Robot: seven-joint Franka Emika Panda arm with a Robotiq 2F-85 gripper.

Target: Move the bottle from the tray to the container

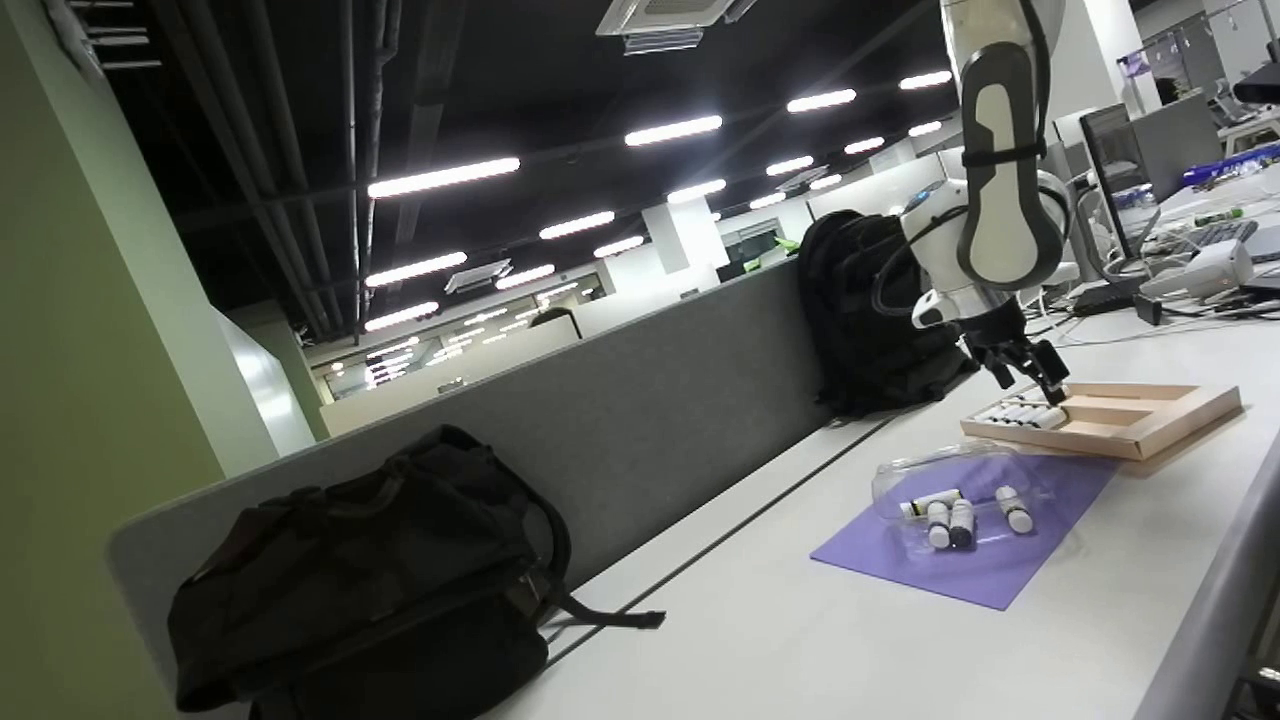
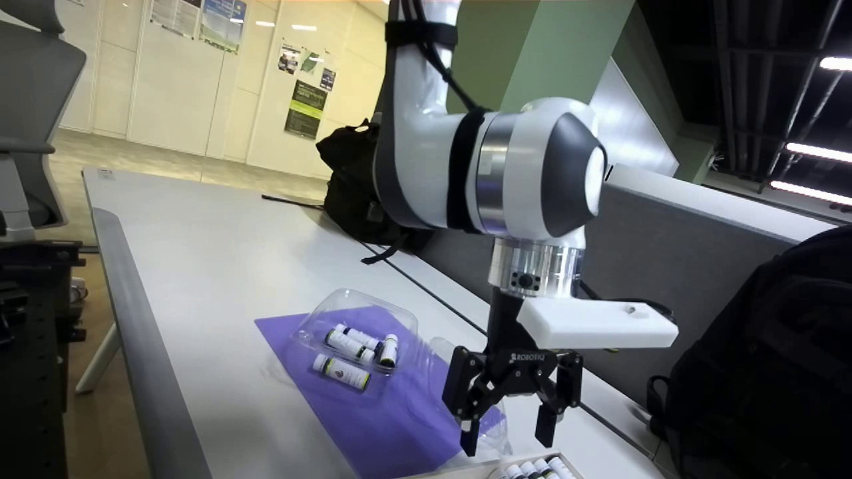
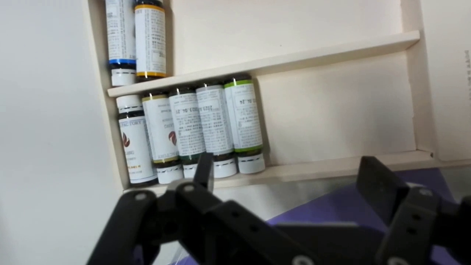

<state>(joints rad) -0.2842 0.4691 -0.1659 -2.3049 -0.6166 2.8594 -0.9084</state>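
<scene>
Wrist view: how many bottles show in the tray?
7: five bottles abreast in the lower compartment of the tray, two bottles in the upper compartment. More may lie outside the picture.

The place is looking like an office: a partition (image 1: 690,365) is lining the desk (image 1: 760,630), a monitor (image 1: 1118,172) is standing near a keyboard (image 1: 1216,236), strip lights (image 1: 444,177) are glowing.

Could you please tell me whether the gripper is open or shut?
The gripper is open: in an exterior view its fingers stand apart, with nothing held between them.
</scene>
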